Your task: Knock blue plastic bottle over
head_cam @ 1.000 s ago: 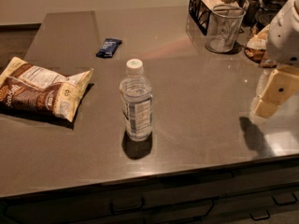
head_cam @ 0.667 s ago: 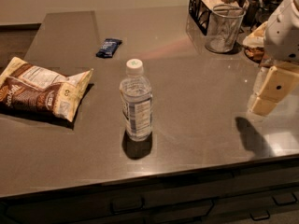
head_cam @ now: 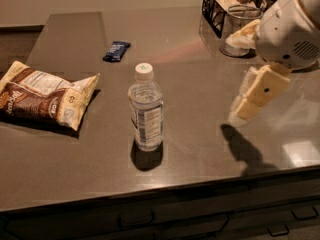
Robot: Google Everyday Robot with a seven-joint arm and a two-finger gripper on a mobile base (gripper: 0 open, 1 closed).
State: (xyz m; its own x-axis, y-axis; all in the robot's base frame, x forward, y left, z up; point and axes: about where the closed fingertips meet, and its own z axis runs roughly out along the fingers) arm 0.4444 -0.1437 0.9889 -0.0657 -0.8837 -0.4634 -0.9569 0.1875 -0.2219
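The blue plastic bottle (head_cam: 145, 108) stands upright near the middle of the dark counter (head_cam: 200, 79). It is clear, with a white cap and a white-and-blue label. My gripper (head_cam: 248, 100) hangs above the counter to the right of the bottle, well apart from it, with its cream-coloured fingers pointing down and left. Its shadow falls on the counter below it.
A brown and cream snack bag (head_cam: 42, 96) lies at the left. A dark blue snack-bar wrapper (head_cam: 116, 50) lies behind the bottle. A clear cup (head_cam: 237, 31) and a black wire basket (head_cam: 225, 6) stand at the back right. The counter's front edge runs just below the bottle.
My gripper has moved left, toward the bottle. The bottle and the other things have not moved.
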